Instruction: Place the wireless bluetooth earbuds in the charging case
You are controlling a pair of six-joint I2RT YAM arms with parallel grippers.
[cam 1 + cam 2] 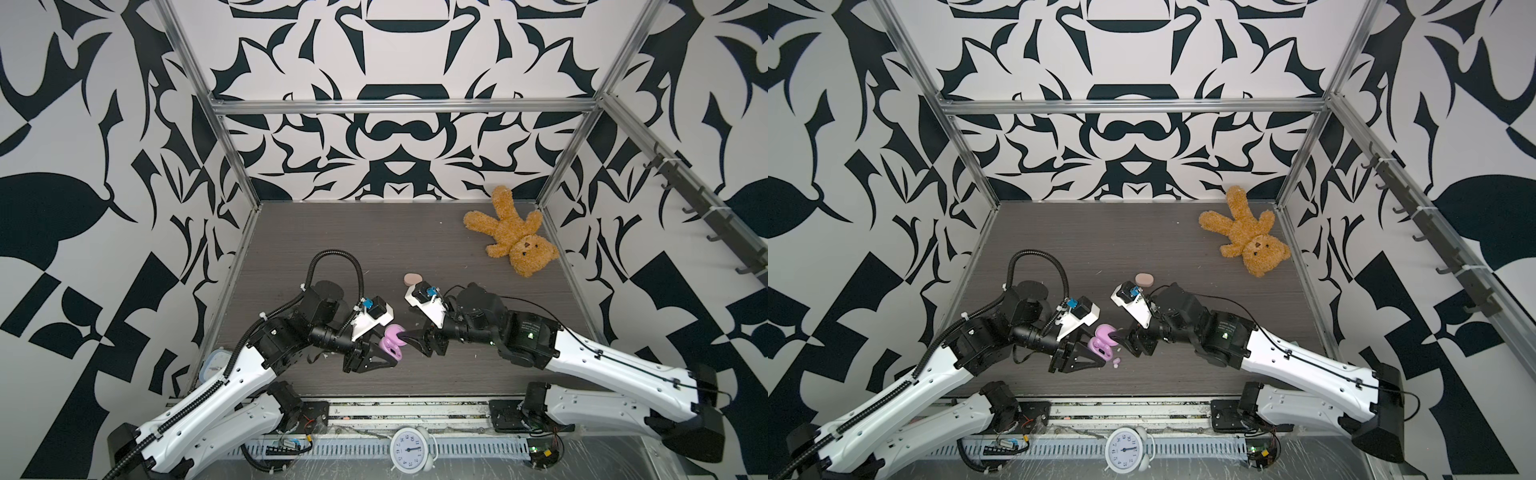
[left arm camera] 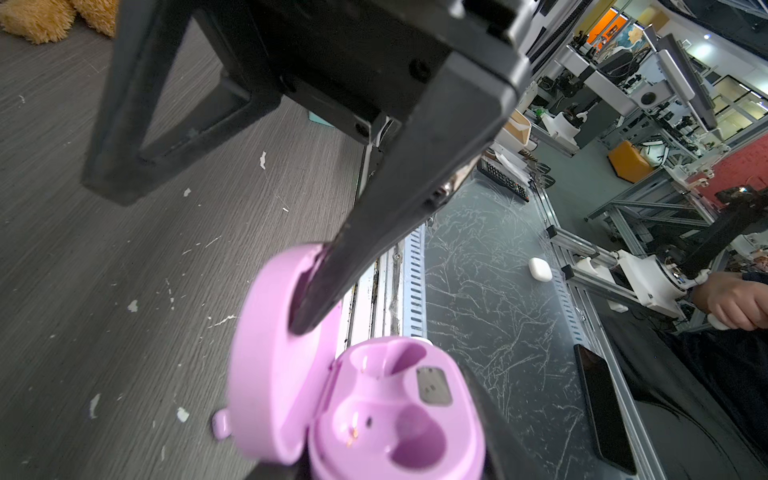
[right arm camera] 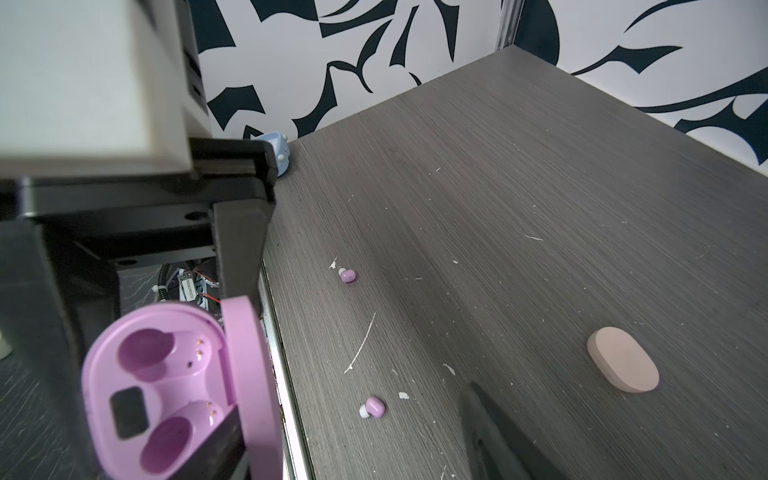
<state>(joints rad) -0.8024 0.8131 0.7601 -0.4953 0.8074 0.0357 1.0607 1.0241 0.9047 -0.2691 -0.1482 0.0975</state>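
Left gripper is clamped on the body of the lilac charging case, I think to hold it steady with its two wells exposed. Right gripper has its jaws wide apart; one finger presses inside the lid, probably so it cannot fall shut. Both wells are empty. Two lilac earbuds lie on the table, at about five o'clock from the case in a top view.
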